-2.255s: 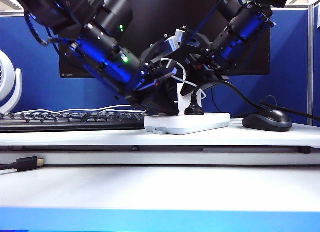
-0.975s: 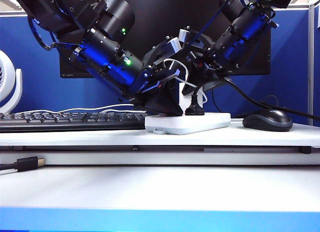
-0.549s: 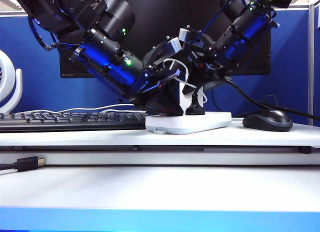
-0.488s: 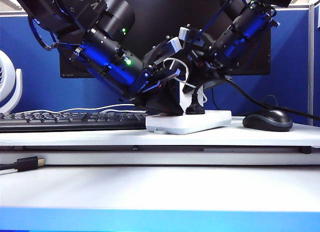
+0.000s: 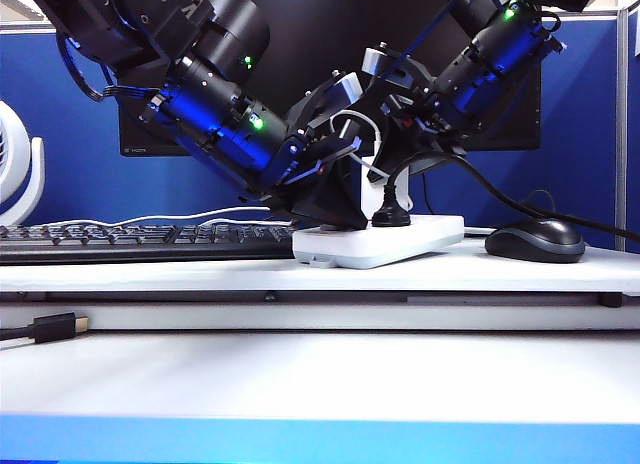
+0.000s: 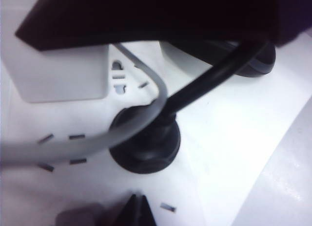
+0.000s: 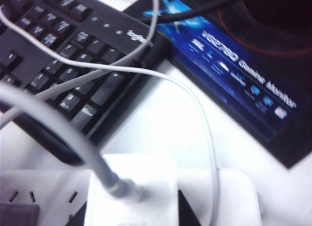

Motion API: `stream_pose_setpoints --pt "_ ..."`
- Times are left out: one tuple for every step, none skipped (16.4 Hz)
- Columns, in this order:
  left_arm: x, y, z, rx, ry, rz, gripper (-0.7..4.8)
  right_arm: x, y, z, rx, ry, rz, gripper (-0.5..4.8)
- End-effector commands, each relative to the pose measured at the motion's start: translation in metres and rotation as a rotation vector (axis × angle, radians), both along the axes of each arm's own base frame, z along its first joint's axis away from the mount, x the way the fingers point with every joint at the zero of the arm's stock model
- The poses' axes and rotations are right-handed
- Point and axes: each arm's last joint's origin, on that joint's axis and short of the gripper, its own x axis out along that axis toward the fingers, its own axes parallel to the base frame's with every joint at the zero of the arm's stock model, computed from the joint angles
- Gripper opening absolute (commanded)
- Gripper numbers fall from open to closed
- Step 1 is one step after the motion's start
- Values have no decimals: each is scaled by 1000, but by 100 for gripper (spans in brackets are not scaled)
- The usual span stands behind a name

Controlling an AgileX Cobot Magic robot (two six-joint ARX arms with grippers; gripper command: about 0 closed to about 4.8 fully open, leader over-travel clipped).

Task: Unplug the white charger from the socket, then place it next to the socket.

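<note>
Both claws at flat white socket: left unclear, right grips blocky white charger.

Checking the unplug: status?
Left gripper down on the socket, jaws unclear. Right gripper clamps the white charger. Black plug beside it.

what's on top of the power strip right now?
On the socket stand the white charger, which the right gripper is clamped on, and a round black plug. The left gripper presses on its left end, hiding anything beneath.
</note>
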Motion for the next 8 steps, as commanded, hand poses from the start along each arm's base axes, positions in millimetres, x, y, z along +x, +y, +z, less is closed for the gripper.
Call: stream_pose_setpoints --pt "-2 3 -14 70 70 25 -5 -2 7 23 123 -65 38 -1" --pt "-2 3 -14 70 70 25 -5 -2 7 23 121 -71 40 -1" --pt "-2 3 -15 70 70 25 -5 -2 7 23 83 -107 64 -1" --pt "-2 3 -15 71 70 25 -5 -3 7 24 72 -116 65 -1" --pt "-3 3 -15 71 71 25 -5 -3 9 25 133 -65 43 -1" --pt "-3 3 -15 71 71 25 -5 -3 9 25 152 -55 56 -1" --pt "-3 3 -15 71 71 25 -5 -3 9 25 144 -63 59 -1" --pt "-3 3 -15 71 71 25 -5 -4 9 26 107 -105 87 -1"
